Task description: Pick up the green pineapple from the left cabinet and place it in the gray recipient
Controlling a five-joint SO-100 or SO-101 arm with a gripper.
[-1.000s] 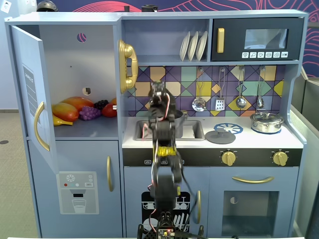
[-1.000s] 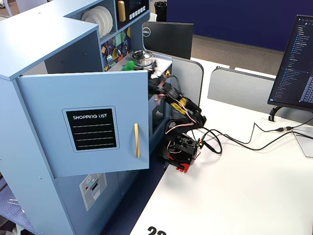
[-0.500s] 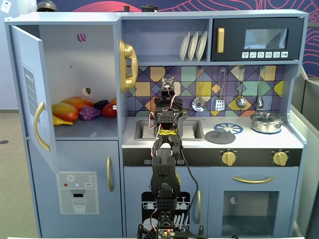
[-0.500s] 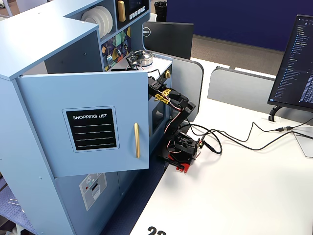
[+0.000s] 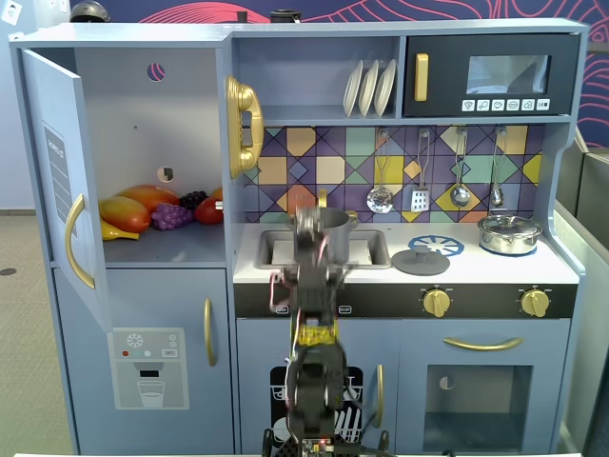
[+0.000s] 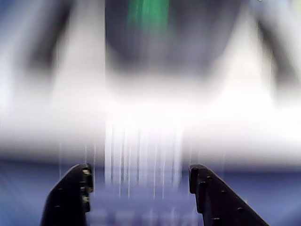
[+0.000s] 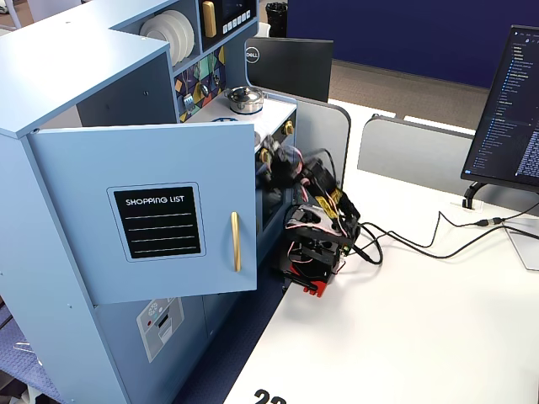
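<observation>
One green pineapple (image 6: 148,13) shows only as a blur inside one gray pot (image 5: 332,226) in the sink. The tool (image 6: 141,176) hangs before it, jaws wide and empty. One cabinet (image 5: 152,143) stands open, holding several other fruits.

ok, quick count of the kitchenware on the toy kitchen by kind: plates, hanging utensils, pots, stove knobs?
plates: 3
hanging utensils: 4
pots: 2, the gray pot in the sink, partly behind the arm, and the silver lidded pot
stove knobs: 2
Total: 11
</observation>
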